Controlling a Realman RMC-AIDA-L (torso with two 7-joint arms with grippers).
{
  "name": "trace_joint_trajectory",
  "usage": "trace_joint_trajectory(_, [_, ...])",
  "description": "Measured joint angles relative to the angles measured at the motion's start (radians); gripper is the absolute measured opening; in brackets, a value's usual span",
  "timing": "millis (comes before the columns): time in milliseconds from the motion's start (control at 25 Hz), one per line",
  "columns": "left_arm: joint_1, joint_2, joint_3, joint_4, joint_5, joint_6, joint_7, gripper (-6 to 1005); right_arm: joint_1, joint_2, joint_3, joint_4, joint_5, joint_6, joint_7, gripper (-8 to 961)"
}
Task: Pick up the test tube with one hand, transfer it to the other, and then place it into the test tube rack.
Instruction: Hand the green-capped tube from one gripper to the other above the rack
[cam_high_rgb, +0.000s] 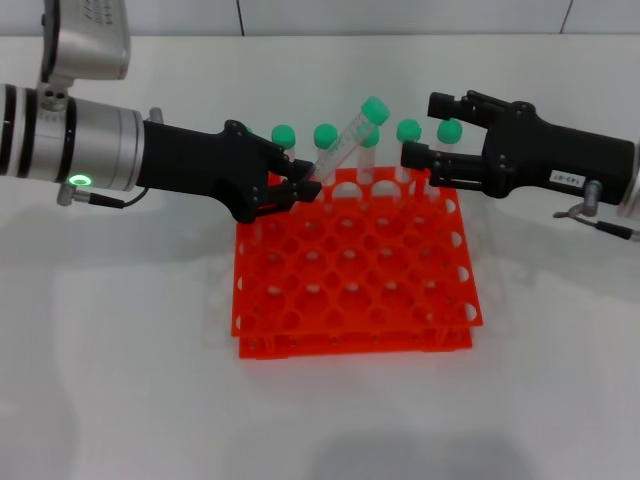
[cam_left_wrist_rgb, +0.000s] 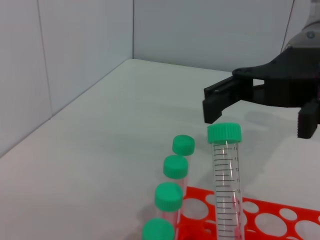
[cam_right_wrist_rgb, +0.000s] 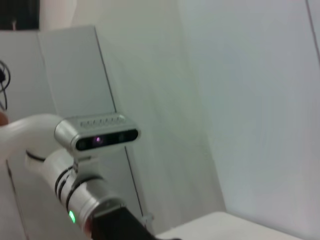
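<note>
My left gripper (cam_high_rgb: 303, 186), black on a silver wrist with a green light, is shut on the lower end of the test tube (cam_high_rgb: 345, 143). It holds the tube tilted, green cap up and to the right, above the back left of the orange-red test tube rack (cam_high_rgb: 350, 292). My right gripper (cam_high_rgb: 426, 130) is open, just right of the tube's cap and apart from it. In the left wrist view the held tube (cam_left_wrist_rgb: 225, 175) stands upright in front of the open right gripper (cam_left_wrist_rgb: 262, 114), over the rack (cam_left_wrist_rgb: 272, 220).
Several other green-capped tubes (cam_high_rgb: 325, 135) stand in the rack's back row and also show in the left wrist view (cam_left_wrist_rgb: 175, 167). The rack sits on a white table (cam_high_rgb: 120, 380). The right wrist view shows the left arm's silver wrist (cam_right_wrist_rgb: 85, 200) and a wall.
</note>
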Motion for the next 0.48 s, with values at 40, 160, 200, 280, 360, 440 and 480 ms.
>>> trace_joint_trajectory(40, [-0.001, -0.002, 0.001, -0.001, 0.000, -0.005, 0.004, 195, 0.010, 0.000, 0.000, 0.029, 0.018, 0.000, -0.011, 869])
trace_joint_trajectory(160, [-0.003, -0.008, 0.008, -0.002, 0.001, -0.007, 0.014, 196, 0.033, 0.001, 0.000, 0.100, 0.067, 0.000, -0.042, 869])
trace_joint_trajectory(200, [-0.003, -0.010, 0.009, -0.001, 0.001, -0.008, 0.015, 196, 0.040, 0.002, 0.000, 0.124, 0.087, -0.001, -0.054, 869])
trace_joint_trajectory(280, [-0.004, -0.010, 0.010, -0.001, 0.001, -0.008, 0.018, 196, 0.049, 0.004, -0.001, 0.156, 0.114, -0.001, -0.069, 870])
trace_joint_trajectory(360, [-0.005, -0.011, 0.010, -0.001, 0.001, -0.008, 0.021, 196, 0.060, 0.004, -0.014, 0.186, 0.146, -0.002, -0.079, 870])
trace_joint_trajectory(440, [-0.006, -0.013, 0.010, -0.001, 0.002, -0.008, 0.023, 196, 0.068, 0.004, -0.036, 0.211, 0.183, -0.003, -0.083, 869])
trace_joint_trajectory(480, [-0.006, -0.014, 0.011, 0.000, 0.002, -0.008, 0.023, 195, 0.069, 0.004, -0.048, 0.217, 0.198, -0.003, -0.084, 869])
